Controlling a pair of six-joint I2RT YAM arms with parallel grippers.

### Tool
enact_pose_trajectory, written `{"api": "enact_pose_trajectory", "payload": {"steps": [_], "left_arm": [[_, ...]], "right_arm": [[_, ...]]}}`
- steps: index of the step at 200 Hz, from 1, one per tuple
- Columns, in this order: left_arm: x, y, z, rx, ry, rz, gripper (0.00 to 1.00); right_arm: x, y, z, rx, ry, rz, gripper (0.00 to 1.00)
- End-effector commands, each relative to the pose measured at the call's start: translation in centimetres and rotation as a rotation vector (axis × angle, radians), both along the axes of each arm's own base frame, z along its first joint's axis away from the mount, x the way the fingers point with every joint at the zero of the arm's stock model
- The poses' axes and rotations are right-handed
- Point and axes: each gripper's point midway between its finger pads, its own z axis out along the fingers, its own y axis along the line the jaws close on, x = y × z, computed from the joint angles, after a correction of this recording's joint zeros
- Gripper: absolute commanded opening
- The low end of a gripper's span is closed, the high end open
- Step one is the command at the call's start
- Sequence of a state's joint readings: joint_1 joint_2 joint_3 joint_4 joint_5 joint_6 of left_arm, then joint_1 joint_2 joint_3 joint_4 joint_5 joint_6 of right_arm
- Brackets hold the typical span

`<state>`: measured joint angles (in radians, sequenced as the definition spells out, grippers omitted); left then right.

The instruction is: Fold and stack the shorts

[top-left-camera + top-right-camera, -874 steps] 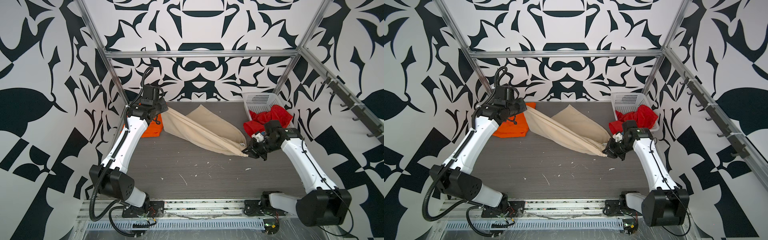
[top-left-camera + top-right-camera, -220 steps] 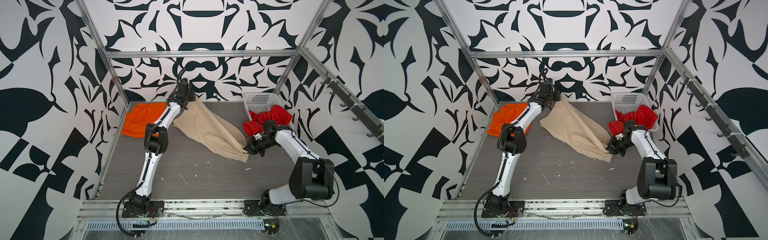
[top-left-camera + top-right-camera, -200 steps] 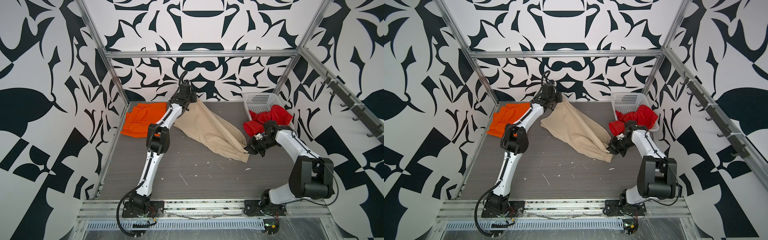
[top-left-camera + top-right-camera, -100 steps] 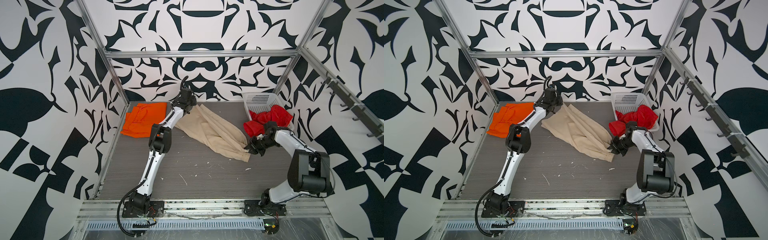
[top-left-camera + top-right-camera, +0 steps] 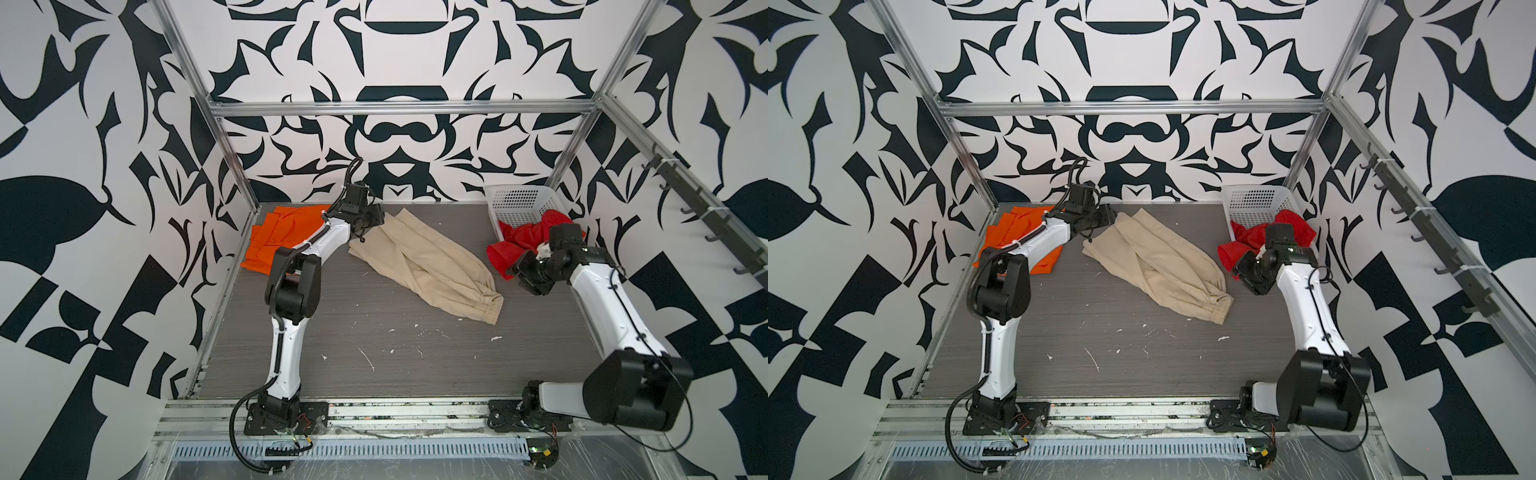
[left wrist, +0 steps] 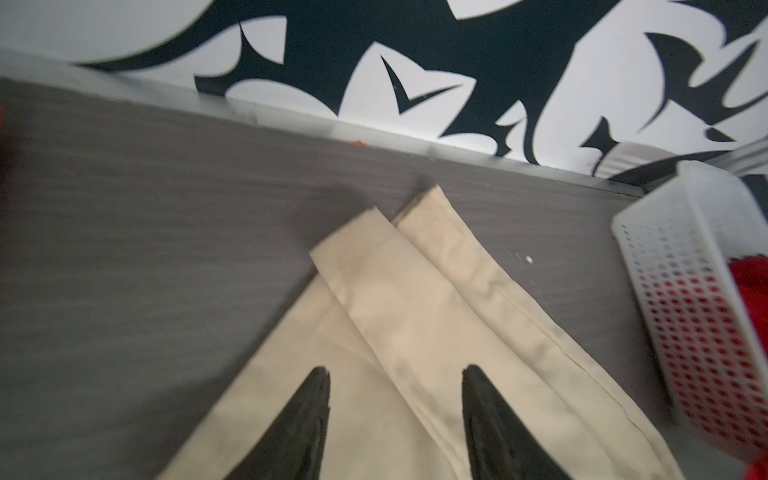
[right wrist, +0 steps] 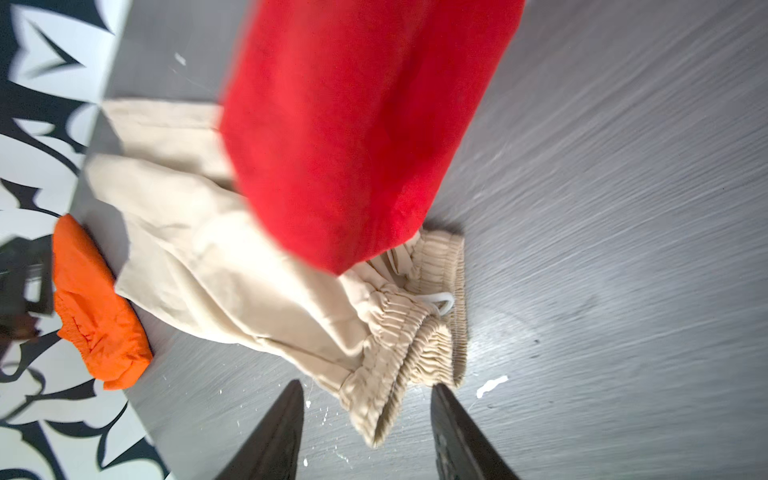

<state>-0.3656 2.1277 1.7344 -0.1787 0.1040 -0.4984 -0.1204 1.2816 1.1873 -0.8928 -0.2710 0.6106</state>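
Observation:
The beige shorts point(image 5: 424, 262) point(image 5: 1154, 262) lie folded lengthwise on the table, running from the back middle towards the right. Their leg hems point(image 6: 415, 311) lie under my left gripper point(image 6: 395, 372) point(image 5: 375, 215), which is open with nothing in it. My right gripper point(image 7: 365, 386) point(image 5: 524, 274) is open too, a little way right of the elastic waistband point(image 7: 415, 332). The orange shorts point(image 5: 282, 237) point(image 5: 1011, 226) lie at the back left, partly behind the left arm. The red shorts point(image 5: 519, 237) point(image 7: 353, 124) hang out of the basket.
A white perforated basket point(image 5: 519, 203) point(image 6: 685, 270) stands in the back right corner. Patterned walls and metal frame posts close in the table on three sides. White flecks dot the grey table point(image 5: 395, 353) in front of the beige shorts.
Both grippers have opened and let go of the beige shorts, which have dropped flat onto the table. The right gripper has drawn back to the right, off the waistband.

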Motion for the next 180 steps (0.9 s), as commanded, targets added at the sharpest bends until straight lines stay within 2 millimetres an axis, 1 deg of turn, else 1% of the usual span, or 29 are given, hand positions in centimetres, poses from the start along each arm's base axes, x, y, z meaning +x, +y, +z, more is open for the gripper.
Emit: {"api": "enact_pose_trajectory", "payload": {"steps": [1,9,27,50,55,67,72,82,91,98,117,125,148,161,180], "left_arm": [[-3.4,-0.3,-2.3,-0.078,0.139,-0.030,0.53],[-4.3,0.2,-3.7,-0.065,0.182,-0.017,0.52],[-5.6,0.9,-6.3,-0.054,0.255,-0.001,0.51],[-6.3,1.8,-9.0,-0.009,0.299,0.021,0.50],[-6.3,1.9,-9.5,0.004,0.306,0.026,0.50],[-6.3,2.3,-10.6,0.021,0.329,0.037,0.45],[-6.3,2.4,-11.1,0.029,0.338,0.039,0.44],[-6.5,2.7,-11.9,0.048,0.359,0.044,0.44],[-6.8,2.9,-12.6,0.070,0.381,0.044,0.44],[-7.0,3.2,-13.1,0.087,0.393,0.048,0.43],[-8.0,4.0,-14.2,0.129,0.424,0.052,0.41],[-8.4,4.4,-14.3,0.141,0.433,0.057,0.41],[-10.1,5.3,-14.6,0.167,0.453,0.063,0.40],[-11.0,5.8,-14.5,0.175,0.463,0.067,0.40],[-12.5,6.7,-14.9,0.195,0.476,0.078,0.40]], "right_arm": [[-1.0,1.9,1.7,-0.117,-0.037,0.109,0.53],[-0.8,3.9,1.8,-0.122,-0.059,0.166,0.53],[0.2,9.2,1.4,-0.116,-0.104,0.308,0.52],[1.6,15.6,0.4,-0.103,-0.139,0.470,0.52],[2.0,16.9,-0.2,-0.100,-0.138,0.500,0.51],[2.8,19.4,-1.2,-0.080,-0.140,0.557,0.51],[3.2,20.5,-1.8,-0.071,-0.132,0.582,0.52],[3.8,22.1,-2.7,-0.054,-0.127,0.614,0.51],[4.6,23.3,-3.5,-0.039,-0.124,0.637,0.51],[5.1,23.9,-4.4,-0.030,-0.110,0.651,0.51],[6.8,25.0,-6.3,-0.038,-0.086,0.676,0.51],[7.4,25.6,-7.0,-0.036,-0.080,0.691,0.51],[8.7,26.4,-9.1,-0.044,-0.043,0.719,0.51],[9.3,27.0,-10.0,-0.018,-0.028,0.736,0.51],[10.6,26.9,-11.2,-0.002,-0.029,0.713,0.51]]}}
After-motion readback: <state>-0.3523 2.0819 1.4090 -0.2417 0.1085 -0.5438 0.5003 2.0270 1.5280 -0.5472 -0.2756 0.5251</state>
